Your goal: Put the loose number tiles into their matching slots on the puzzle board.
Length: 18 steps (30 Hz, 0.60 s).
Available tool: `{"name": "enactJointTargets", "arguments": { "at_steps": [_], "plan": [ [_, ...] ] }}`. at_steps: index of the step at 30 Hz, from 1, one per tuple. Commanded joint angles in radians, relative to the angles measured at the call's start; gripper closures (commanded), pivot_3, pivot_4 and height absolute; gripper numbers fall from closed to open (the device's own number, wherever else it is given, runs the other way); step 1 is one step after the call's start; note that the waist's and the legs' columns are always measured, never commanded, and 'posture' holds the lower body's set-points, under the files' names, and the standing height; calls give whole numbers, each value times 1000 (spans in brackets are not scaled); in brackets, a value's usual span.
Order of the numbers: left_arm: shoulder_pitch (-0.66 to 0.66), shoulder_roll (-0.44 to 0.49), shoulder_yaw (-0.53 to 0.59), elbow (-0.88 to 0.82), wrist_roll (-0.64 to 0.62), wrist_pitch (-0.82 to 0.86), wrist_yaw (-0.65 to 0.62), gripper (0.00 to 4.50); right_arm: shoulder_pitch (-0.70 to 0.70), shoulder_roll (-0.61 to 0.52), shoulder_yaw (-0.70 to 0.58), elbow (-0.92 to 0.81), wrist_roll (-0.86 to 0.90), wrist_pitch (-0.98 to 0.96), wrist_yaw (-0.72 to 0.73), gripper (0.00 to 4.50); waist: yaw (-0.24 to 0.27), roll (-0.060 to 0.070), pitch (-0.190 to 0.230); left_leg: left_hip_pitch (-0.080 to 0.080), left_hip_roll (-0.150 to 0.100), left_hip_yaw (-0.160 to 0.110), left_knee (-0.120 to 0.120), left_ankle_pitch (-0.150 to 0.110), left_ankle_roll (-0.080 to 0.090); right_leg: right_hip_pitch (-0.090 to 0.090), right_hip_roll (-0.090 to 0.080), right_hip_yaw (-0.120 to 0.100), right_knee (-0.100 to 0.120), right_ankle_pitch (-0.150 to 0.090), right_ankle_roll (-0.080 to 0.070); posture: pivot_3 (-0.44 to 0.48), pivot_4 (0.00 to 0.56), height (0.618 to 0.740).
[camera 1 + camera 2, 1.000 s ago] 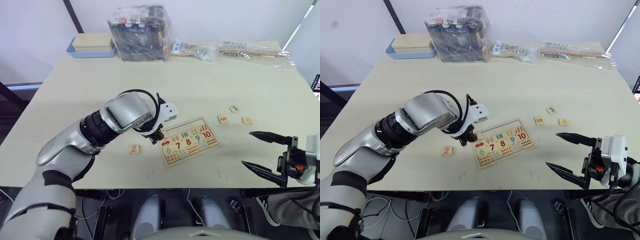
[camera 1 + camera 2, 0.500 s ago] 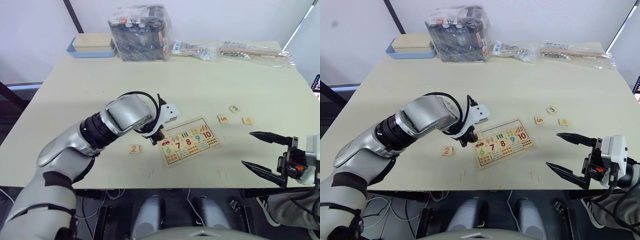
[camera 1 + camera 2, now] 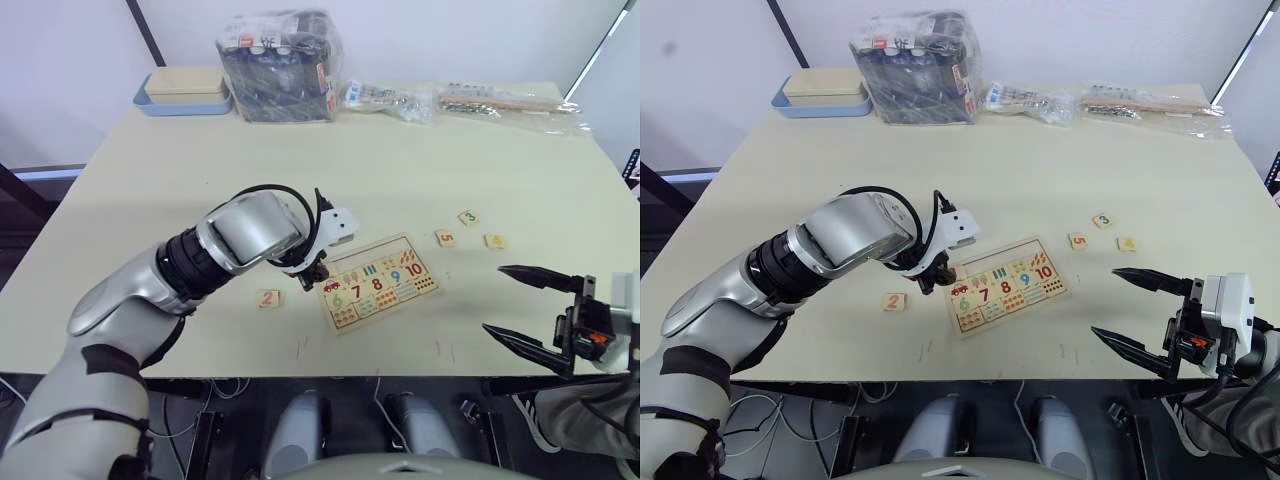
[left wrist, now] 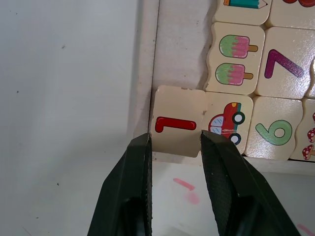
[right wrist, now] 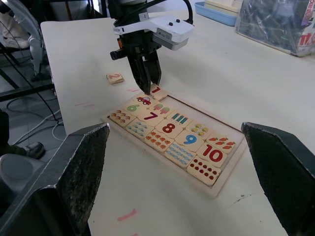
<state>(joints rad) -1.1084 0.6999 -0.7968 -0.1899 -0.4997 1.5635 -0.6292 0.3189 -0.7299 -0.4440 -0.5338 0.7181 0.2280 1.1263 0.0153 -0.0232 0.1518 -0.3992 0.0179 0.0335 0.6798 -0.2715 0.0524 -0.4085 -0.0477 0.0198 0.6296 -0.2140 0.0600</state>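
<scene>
The puzzle board [image 3: 383, 284] lies flat near the table's front, its lower rows full of number pieces. Its top row of slots [image 4: 180, 54] is a bare recess. My left gripper [image 3: 314, 276] stands at the board's left corner, shut on the number 1 tile [image 4: 178, 122], which rests at the recess corner beside the red car piece. Loose tiles lie on the table: 2 [image 3: 268, 297] left of the board, 5 [image 3: 446, 238], 3 [image 3: 468, 217] and another tile [image 3: 494, 241] to its right. My right gripper [image 3: 493, 298] hangs open over the front right edge, holding nothing.
At the back of the table sit a blue tray with a beige box [image 3: 184, 93], a plastic bag of dark items [image 3: 280, 66] and two clear packets [image 3: 392, 99] [image 3: 510, 104]. The table's front edge [image 3: 400, 376] runs just below the board.
The left gripper has hardly shifted, staying at the board's left corner with the 1 tile. The right gripper has not moved.
</scene>
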Motion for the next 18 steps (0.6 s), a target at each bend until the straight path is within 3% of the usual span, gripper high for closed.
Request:
{"name": "enactJointTargets", "arguments": {
  "at_steps": [1,14,16,17,18],
  "plan": [
    [-6,5,-10,-27,19,-14,-10,3504,1,1,-16,-31,16,-15,-4,0,0,0,0,0,0,0,0,0,0,0,0,0,0,0,0,0,150,740],
    [-4,3,-7,-26,32,-13,-21,3504,-2,1,-12,-28,14,-14,-6,0,0,0,0,0,0,0,0,0,0,0,0,0,0,0,0,0,150,740],
    [-5,3,-2,-28,32,-9,-23,2507,-4,1,-10,-26,13,-15,-6,0,0,0,0,0,0,0,0,0,0,0,0,0,0,0,0,0,150,740],
    [-6,2,1,-29,31,-6,-25,2270,-5,1,-10,-25,14,-14,-6,0,0,0,0,0,0,0,0,0,0,0,0,0,0,0,0,0,150,740],
    [-8,4,5,-31,30,-4,-28,1427,-5,1,-9,-25,13,-14,-6,0,0,0,0,0,0,0,0,0,0,0,0,0,0,0,0,0,150,740]
  ]
}}
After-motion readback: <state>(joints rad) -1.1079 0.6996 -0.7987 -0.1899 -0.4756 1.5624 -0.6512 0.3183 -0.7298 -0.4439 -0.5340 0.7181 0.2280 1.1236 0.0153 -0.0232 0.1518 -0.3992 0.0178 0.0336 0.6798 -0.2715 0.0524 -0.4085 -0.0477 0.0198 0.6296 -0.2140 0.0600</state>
